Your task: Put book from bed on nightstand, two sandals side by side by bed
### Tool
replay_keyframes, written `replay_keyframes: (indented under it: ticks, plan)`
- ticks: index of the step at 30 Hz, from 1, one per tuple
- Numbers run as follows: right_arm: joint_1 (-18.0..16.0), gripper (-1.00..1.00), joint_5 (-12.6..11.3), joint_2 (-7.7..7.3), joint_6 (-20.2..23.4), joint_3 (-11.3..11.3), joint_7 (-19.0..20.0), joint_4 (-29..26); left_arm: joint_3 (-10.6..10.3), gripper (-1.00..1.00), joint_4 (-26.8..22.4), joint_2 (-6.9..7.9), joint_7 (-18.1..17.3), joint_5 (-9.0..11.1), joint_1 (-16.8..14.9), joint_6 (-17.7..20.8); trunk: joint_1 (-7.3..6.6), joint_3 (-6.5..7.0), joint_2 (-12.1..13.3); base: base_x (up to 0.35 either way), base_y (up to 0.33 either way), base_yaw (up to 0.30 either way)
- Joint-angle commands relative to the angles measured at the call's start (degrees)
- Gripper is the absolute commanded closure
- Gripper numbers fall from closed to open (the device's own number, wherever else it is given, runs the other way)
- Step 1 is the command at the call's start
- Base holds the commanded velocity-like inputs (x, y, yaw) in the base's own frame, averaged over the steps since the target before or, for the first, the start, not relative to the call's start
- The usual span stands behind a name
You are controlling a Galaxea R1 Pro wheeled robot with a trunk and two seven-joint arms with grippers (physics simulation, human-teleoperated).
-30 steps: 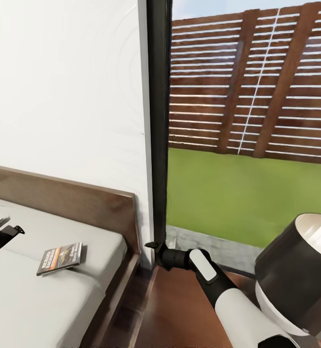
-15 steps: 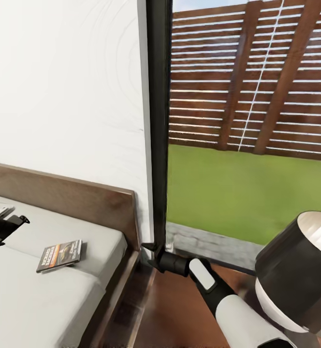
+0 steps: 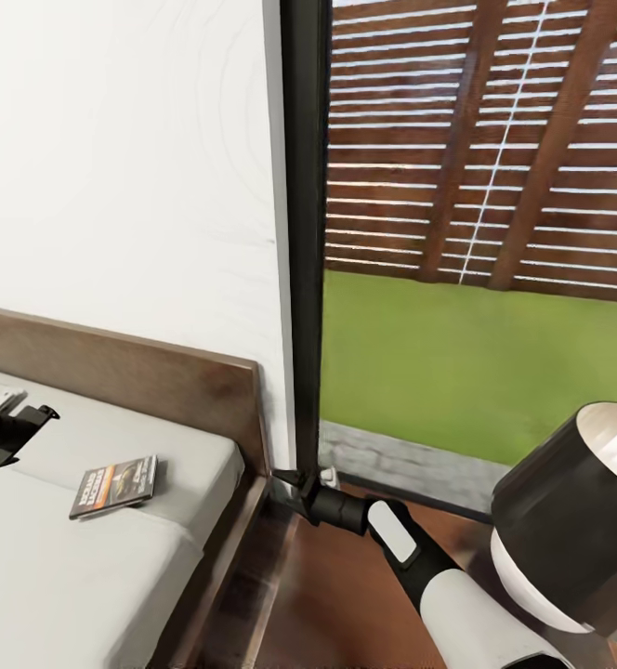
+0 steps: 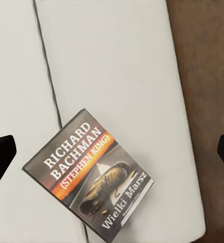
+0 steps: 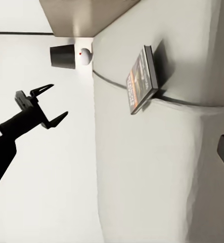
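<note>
So far nothing of the task looks done. The bed carries the book, which lies flat on the grey mattress near the headboard corner, across a seam. The left gripper hangs over the mattress with jaws wide apart and empty, near the book but not touching. The right gripper is low beside the bed frame; its opening cannot be told.

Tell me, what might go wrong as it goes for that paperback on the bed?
The book is thin and lies flat on the soft mattress, so the open left tool may push it along instead of lifting it. The book also straddles the mattress seam, which could snag a finger.
</note>
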Motion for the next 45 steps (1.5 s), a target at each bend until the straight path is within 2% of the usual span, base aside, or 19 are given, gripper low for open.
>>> replay_keyframes:
  ticks: [1, 6, 13, 22, 31, 34, 38, 41, 45]
  plan:
    - [-0.04, -1.0, -0.13, -0.06, 0.17, 0.06, 0.18, 0.01, 0.54, -1.0, -0.03, -0.03, 0.09, -0.4, -0.06, -0.04, -0.01, -0.14, -0.03, 0.0, 0.0, 0.0]
    - [-0.03, -1.0, 0.06, -0.2, 0.18, 0.05, 0.53, 0.02, 0.79, -1.0, 0.41, -0.24, 0.04, -0.1, -0.03, -2.08, -0.01, -0.59, -0.03, 0.0, 0.0, 0.0]
    - [-0.03, -1.0, 0.16, -0.28, 0.2, 0.02, 0.89, 0.02, 1.05, -1.0, 1.39, -1.73, 0.02, 0.08, -0.02, -4.8, -0.01, -1.22, -0.03, 0.0, 0.0, 0.0]
    - [-0.03, -1.0, 0.13, -0.3, 0.21, 0.04, 1.02, 0.02, 0.98, -1.0, 2.72, -2.66, -0.08, 0.03, -0.01, -8.93, -0.01, -2.03, -0.03, 0.0, 0.0, 0.0]
    - [-0.03, -1.0, 0.02, -0.31, 0.21, 0.04, 1.04, 0.02, 0.35, -1.0, 3.69, -5.92, -1.56, -0.6, -0.08, -7.97, -0.01, -2.83, -0.03, 0.0, 0.0, 0.0]
    - [-0.03, -1.0, -0.1, -0.34, 0.21, 0.04, 1.06, 0.02, -0.64, -1.0, 3.75, -7.28, -3.09, -1.75, -0.17, -7.16, -0.01, -3.1, -0.03, 0.0, 0.0, 0.0]
    - [-0.03, -1.0, -0.13, -0.37, 0.21, -0.01, 1.19, 0.02, -3.33, -1.0, 3.79, -8.55, -5.98, -4.95, -0.23, -6.6, -0.01, -3.45, -0.03, 0.0, 0.0, 0.0]
    - [-0.03, -1.0, -0.1, -0.38, 0.19, 0.0, 1.29, 0.02, -5.13, -1.0, 3.8, -9.15, -8.14, -7.27, -0.25, -6.35, -0.01, -3.71, -0.03, 0.0, 0.0, 0.0]
    - [-0.03, -1.0, -0.07, -0.38, 0.15, 0.02, 1.35, 0.02, -6.42, -1.0, 3.8, -9.5, -10.04, -8.98, -0.26, -5.92, -0.01, -4.05, -0.03, 0.0, 0.0, 0.0]
